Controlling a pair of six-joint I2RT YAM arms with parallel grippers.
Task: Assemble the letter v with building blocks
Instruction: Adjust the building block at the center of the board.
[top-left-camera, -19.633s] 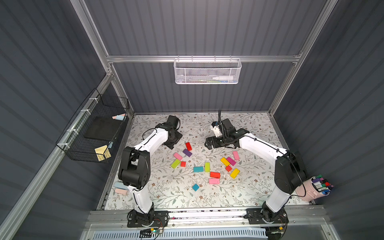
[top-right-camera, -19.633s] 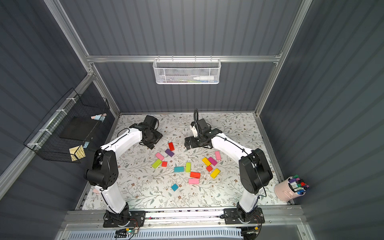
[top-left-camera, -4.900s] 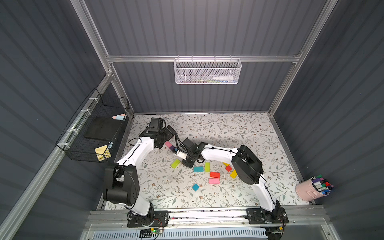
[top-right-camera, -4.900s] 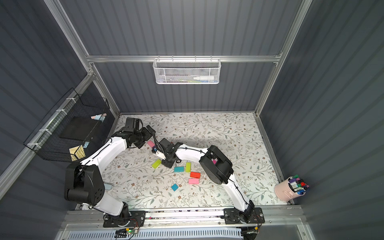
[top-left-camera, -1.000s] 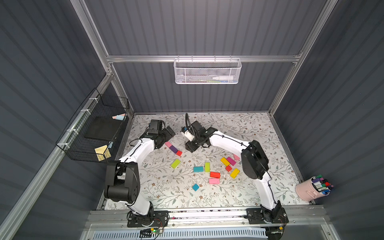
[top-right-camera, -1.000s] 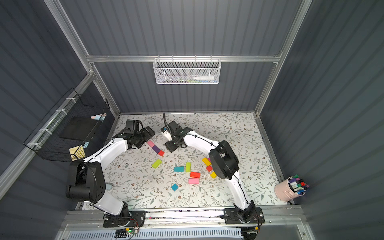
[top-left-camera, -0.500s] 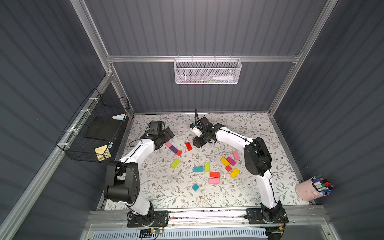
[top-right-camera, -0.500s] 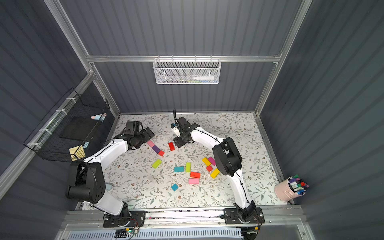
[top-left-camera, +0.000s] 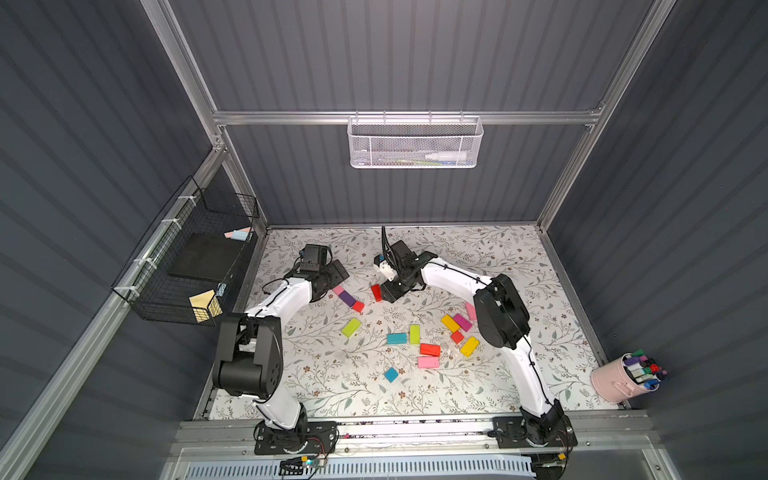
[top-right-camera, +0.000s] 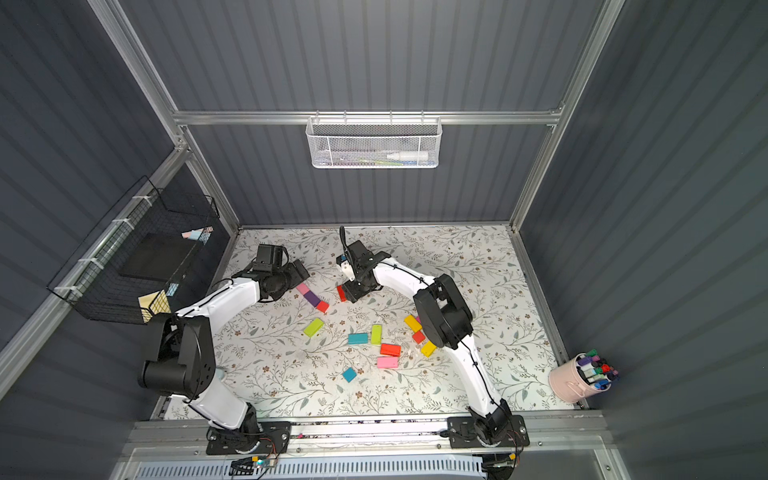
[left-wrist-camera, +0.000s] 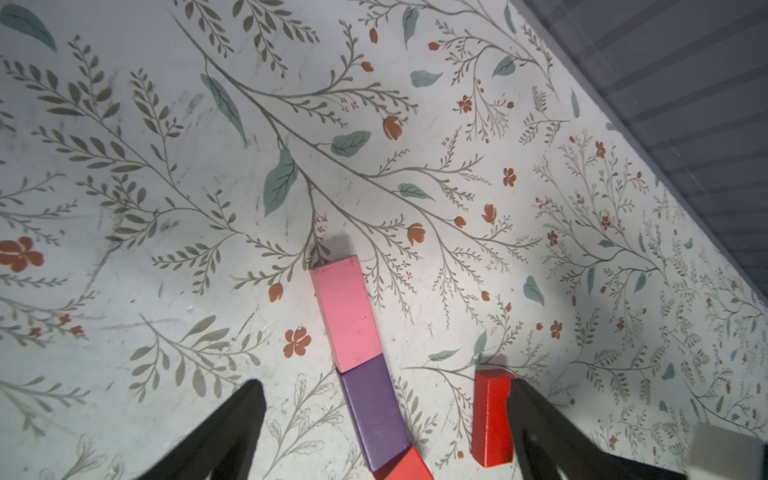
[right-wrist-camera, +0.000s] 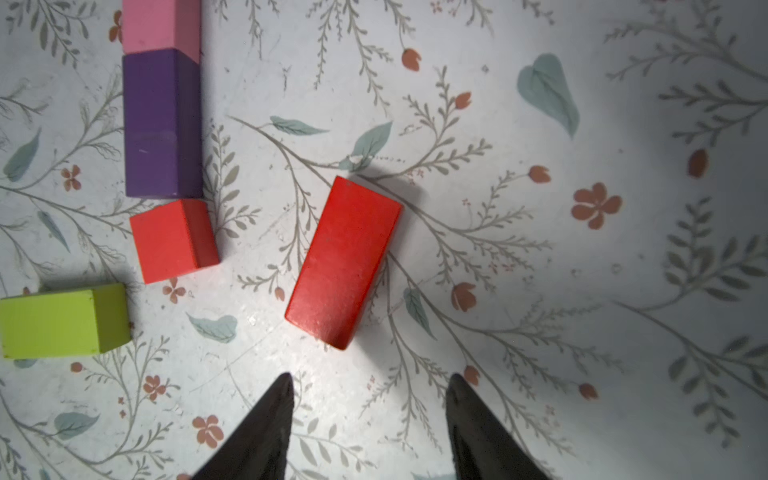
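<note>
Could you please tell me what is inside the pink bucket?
Coloured markers stand in the pink bucket, caps up. Its wall hides their lower parts and anything beneath them.

Table (top-left-camera: 498, 257): row of three blocks (top-left-camera: 347, 298) lying end to end on a slant at the rear left. A single block (top-left-camera: 376, 292) sits just right of it, apart. Loose blocks (top-left-camera: 429, 349) are scattered in front and to the right. Wire basket (top-left-camera: 183, 257) on the left wall, mesh basket (top-left-camera: 415, 141) on the rear wall, cup of pens (top-left-camera: 615, 382) by the front right corner.

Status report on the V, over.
Left gripper open, empty. Right gripper open, long red block loose ahead of it. Pink block, purple block, small red block in one line. Lime block near its end.
</note>
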